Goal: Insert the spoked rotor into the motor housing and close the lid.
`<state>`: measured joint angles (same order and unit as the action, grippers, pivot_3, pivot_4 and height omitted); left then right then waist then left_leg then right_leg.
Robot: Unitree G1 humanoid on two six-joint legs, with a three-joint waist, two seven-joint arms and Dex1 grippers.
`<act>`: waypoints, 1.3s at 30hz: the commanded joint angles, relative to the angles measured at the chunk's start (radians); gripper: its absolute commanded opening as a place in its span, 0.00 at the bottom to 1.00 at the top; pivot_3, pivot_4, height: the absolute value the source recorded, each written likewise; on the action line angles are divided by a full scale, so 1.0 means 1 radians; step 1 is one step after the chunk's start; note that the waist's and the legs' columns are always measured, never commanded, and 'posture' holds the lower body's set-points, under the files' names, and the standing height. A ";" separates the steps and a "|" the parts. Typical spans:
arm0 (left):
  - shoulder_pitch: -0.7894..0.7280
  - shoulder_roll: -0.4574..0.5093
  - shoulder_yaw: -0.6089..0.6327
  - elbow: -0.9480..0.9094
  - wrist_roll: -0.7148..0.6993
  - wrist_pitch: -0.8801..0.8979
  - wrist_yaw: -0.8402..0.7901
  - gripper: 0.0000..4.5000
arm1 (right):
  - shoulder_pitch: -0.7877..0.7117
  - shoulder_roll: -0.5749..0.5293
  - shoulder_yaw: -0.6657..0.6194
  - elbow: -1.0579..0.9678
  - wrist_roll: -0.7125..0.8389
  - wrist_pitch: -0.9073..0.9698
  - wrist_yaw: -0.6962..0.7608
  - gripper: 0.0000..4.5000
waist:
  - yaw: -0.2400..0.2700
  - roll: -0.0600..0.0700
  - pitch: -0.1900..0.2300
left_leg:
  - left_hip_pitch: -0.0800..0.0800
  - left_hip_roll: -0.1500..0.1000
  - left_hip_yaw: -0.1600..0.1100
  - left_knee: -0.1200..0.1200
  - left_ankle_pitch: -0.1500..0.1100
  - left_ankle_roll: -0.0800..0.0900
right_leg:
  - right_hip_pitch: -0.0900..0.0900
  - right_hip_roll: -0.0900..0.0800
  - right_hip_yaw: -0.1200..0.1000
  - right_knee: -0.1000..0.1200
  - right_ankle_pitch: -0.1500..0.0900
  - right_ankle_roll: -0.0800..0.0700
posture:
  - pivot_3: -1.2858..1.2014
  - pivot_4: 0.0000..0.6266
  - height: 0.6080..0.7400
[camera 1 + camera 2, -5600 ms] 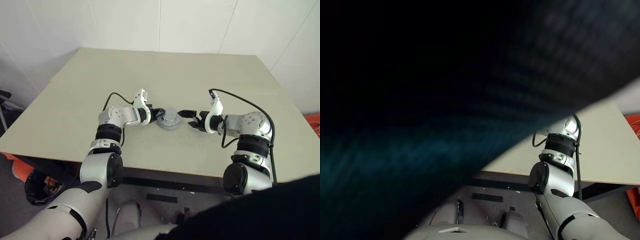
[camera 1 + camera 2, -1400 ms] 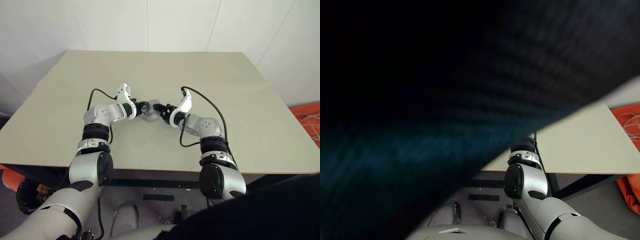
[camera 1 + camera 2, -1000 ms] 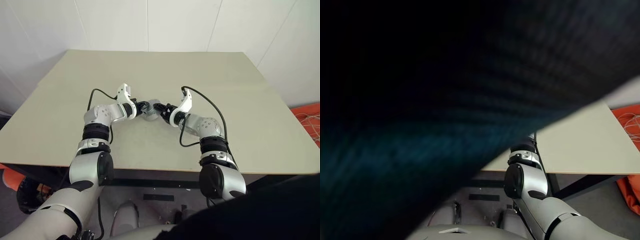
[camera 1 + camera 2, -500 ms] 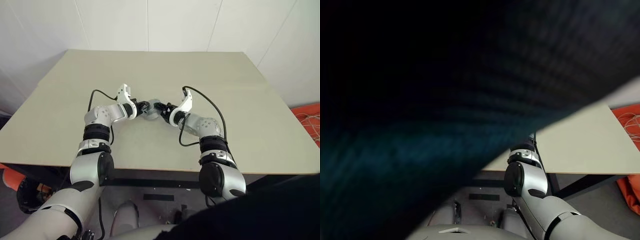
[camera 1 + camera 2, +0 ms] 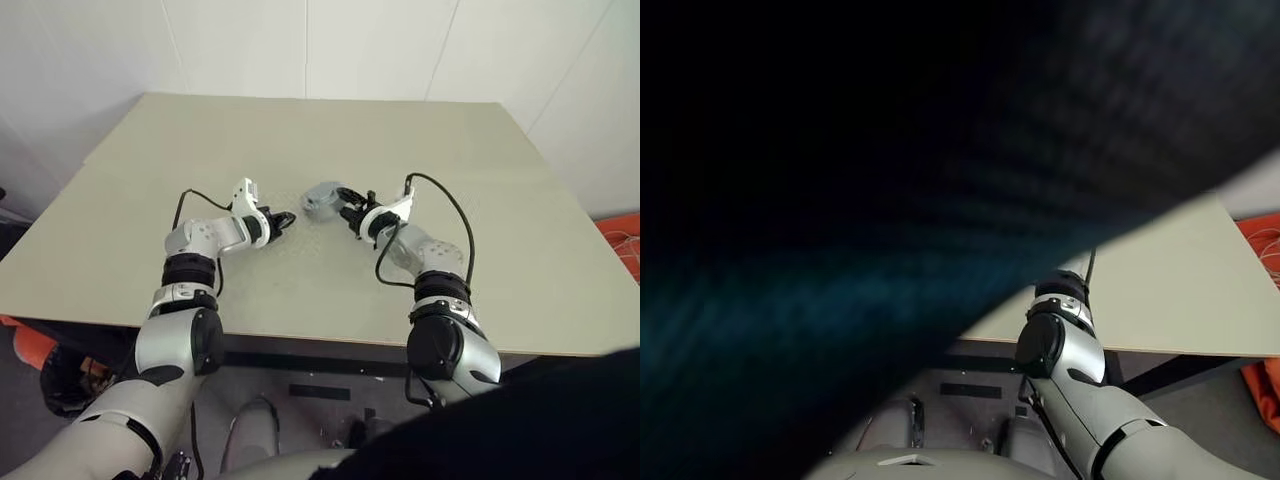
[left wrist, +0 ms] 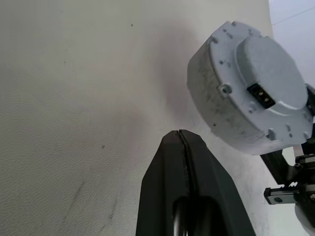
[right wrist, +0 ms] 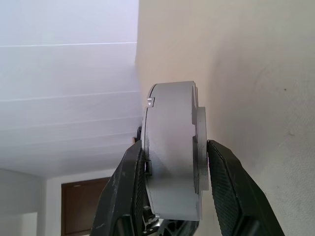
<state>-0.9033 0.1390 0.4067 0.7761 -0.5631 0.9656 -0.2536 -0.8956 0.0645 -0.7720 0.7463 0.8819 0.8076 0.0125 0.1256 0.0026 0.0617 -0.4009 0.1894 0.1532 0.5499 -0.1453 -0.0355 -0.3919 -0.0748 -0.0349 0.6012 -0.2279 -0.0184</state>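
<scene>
A: What's the setting?

B: A pale beige table (image 5: 330,150) against white panelled walls (image 5: 300,45).

A: And the motor housing?

B: The closed grey motor housing (image 5: 321,199) sits clamped on edge between the right gripper's (image 5: 347,203) two fingers, lifted off the tabletop. It lies at about two o'clock from the left gripper (image 5: 284,218), near but apart.

A: The left one's state?

B: Its fingers are pressed together, empty.

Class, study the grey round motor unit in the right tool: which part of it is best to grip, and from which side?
Grip the motor unit across its two flat faces, coming edge-on at the rim, as the right tool does now: the faces are flat and parallel, while the rim is curved and could slip.
</scene>
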 commanded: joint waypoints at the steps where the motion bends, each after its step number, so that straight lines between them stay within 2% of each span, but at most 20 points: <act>1: -0.027 0.005 0.000 -0.011 -0.005 -0.009 -0.009 0.00 | -0.039 0.000 0.020 -0.053 0.050 -0.001 0.015 0.45 | 0.002 0.000 0.000 | -0.002 0.000 0.000 0.002 0.000 0.000 | -0.003 0.000 0.000 0.004 0.000 -0.001 | 0.52 0.00 1.00; 8: -0.022 0.006 -0.001 -0.017 -0.007 -0.007 -0.009 0.00 | -0.050 0.001 -0.005 -0.037 0.088 -0.021 0.004 0.45 | 0.003 0.000 0.000 | -0.004 0.001 -0.001 0.006 0.000 0.000 | -0.004 -0.001 -0.002 0.007 -0.001 -0.001 | 0.52 0.00 1.00; 11: -0.020 0.008 0.000 -0.020 -0.008 -0.006 -0.009 0.00 | -0.058 0.005 -0.026 -0.048 0.135 -0.029 0.005 0.38 | 0.003 0.000 0.000 | -0.004 0.001 -0.001 0.008 0.000 0.000 | -0.003 -0.001 -0.002 0.007 -0.001 -0.001 | 0.52 0.00 1.00; 15: -0.021 0.009 0.006 -0.019 -0.011 -0.010 -0.009 0.00 | -0.065 0.003 -0.049 -0.058 0.194 -0.045 0.001 0.38 | 0.003 0.000 0.000 | -0.005 0.002 -0.001 0.010 0.000 0.000 | -0.003 -0.001 -0.002 0.008 -0.001 -0.001 | 0.52 0.00 1.00; 21: -0.053 -0.001 0.134 0.009 -0.107 -0.064 -0.002 0.00 | -0.077 0.000 -0.076 -0.093 0.303 -0.042 -0.002 0.38 | 0.003 0.000 0.000 | -0.005 0.002 -0.002 0.011 0.000 0.000 | -0.003 -0.001 -0.002 0.008 -0.001 -0.001 | 0.52 0.00 1.00; 24: -0.071 0.001 0.205 0.023 -0.166 -0.090 -0.005 0.00 | -0.068 -0.003 -0.058 -0.105 0.315 -0.038 -0.013 0.38 | 0.004 0.000 0.000 | -0.005 0.002 -0.002 0.011 0.000 0.000 | -0.003 -0.001 -0.002 0.008 -0.001 -0.001 | 0.52 0.00 1.00; 28: -0.081 -0.006 0.240 0.020 -0.216 -0.083 -0.007 0.00 | -0.054 -0.005 -0.030 -0.116 0.304 -0.035 -0.018 0.38 | 0.004 0.000 0.000 | -0.005 0.002 -0.002 0.011 0.000 0.000 | -0.003 -0.001 -0.002 0.008 -0.001 -0.001 | 0.52 0.00 1.00; 31: -0.070 -0.012 0.231 0.011 -0.237 -0.045 -0.029 0.13 | -0.049 -0.005 -0.010 -0.117 0.296 -0.038 -0.015 0.38 | 0.004 0.000 0.000 | -0.005 0.002 -0.002 0.011 0.000 0.000 | -0.003 -0.001 -0.002 0.008 -0.001 -0.001 | 0.52 0.00 1.00; 39: -0.066 -0.031 0.241 0.028 -0.271 -0.028 -0.038 0.71 | -0.046 -0.019 0.018 -0.110 0.295 -0.045 -0.009 0.38 | 0.008 0.000 0.000 | -0.006 0.002 -0.002 0.011 0.000 0.000 | -0.003 -0.001 -0.003 0.008 -0.001 -0.001 | 0.52 0.00 1.00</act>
<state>-0.9471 0.1054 0.6341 0.8104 -0.8042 0.9454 -0.2903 -0.9150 0.0601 -0.7683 0.6953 1.1469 0.7635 -0.0238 0.1331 0.0026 0.0618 -0.4068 0.1909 0.1511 0.5612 -0.1452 -0.0355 -0.3951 -0.0757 -0.0378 0.6095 -0.2284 -0.0193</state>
